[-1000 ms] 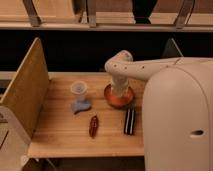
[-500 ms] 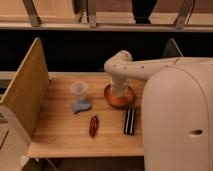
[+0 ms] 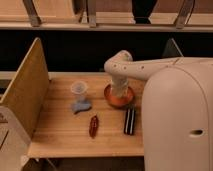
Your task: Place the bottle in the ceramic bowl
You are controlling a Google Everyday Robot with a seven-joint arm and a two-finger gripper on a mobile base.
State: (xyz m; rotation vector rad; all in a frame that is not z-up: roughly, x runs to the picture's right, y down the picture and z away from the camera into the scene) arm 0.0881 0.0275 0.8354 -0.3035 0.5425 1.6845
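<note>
Reaching down over the shallow terracotta ceramic bowl (image 3: 119, 98) on the wooden counter (image 3: 65, 132), my gripper (image 3: 119, 92) was right over or inside it; whether the bottle was in the bowl could not be told, though release and withdrawal seemingly remained

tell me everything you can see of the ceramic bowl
The ceramic bowl is shallow, round and reddish-orange, terracotta in look, wider than the clear plastic cup to its left. It sits upright on the wooden table, toward the back and right of the middle. The arm comes down from above so that the gripper is right over or inside the bowl and hides most of its interior; only the rim and front wall show. Whether the bottle is inside cannot be told.
</note>
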